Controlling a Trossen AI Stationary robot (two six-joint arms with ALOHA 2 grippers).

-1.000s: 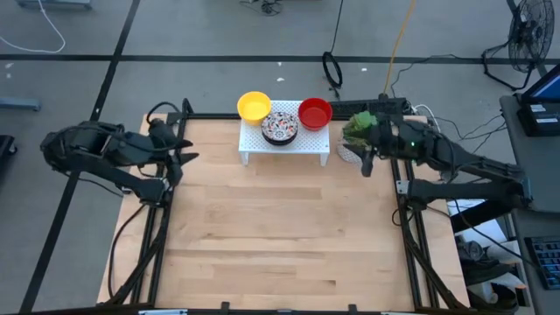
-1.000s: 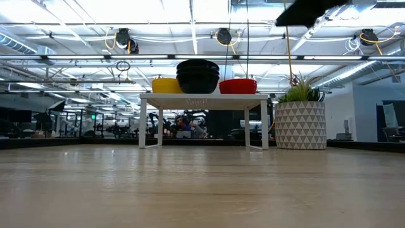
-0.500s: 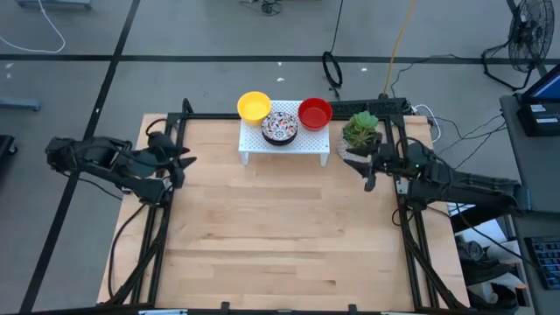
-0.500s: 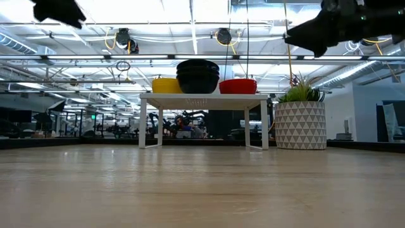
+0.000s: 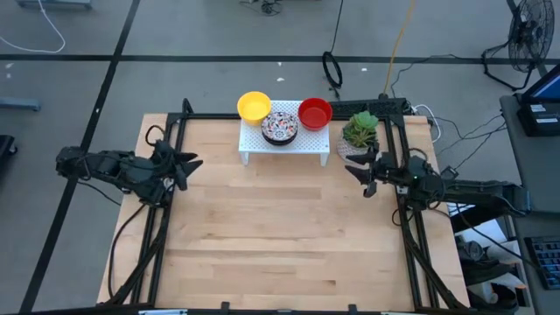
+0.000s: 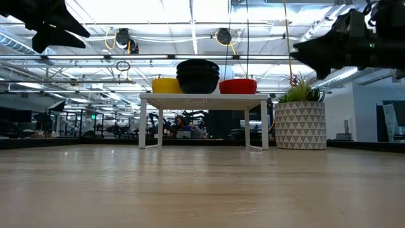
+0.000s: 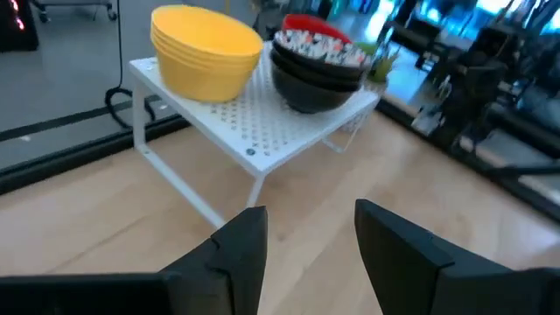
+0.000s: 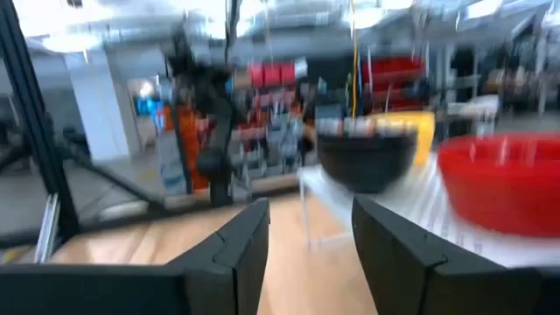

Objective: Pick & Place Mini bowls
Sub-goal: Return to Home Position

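Observation:
Three stacks of mini bowls stand on a white perforated rack [image 5: 285, 144] at the table's far edge: yellow [image 5: 254, 106], mosaic [image 5: 280, 126] and red [image 5: 315, 112]. The low view shows the yellow stack [image 6: 166, 85], the mosaic stack [image 6: 198, 75], dark from the side, and the red stack [image 6: 238, 85]. My left gripper [image 5: 185, 164] hangs open near the table's left edge, left of the rack, pointing toward it [image 7: 311, 234]. My right gripper [image 5: 357, 172] hangs open near the right edge, just near of the plant, facing the red stack [image 8: 503, 184].
A white patterned pot with a green plant [image 5: 360, 131] stands right of the rack, close to my right gripper; it also shows in the low view [image 6: 301, 125]. Bare wooden table [image 5: 280, 236] stretches between and in front of both arms.
Both arms have drawn toward the table's near edge and sunk lower. The left gripper has come down into the low view's top left. The right gripper has dropped from above the plant to a spot just near of it. The bowls have stayed where they were.

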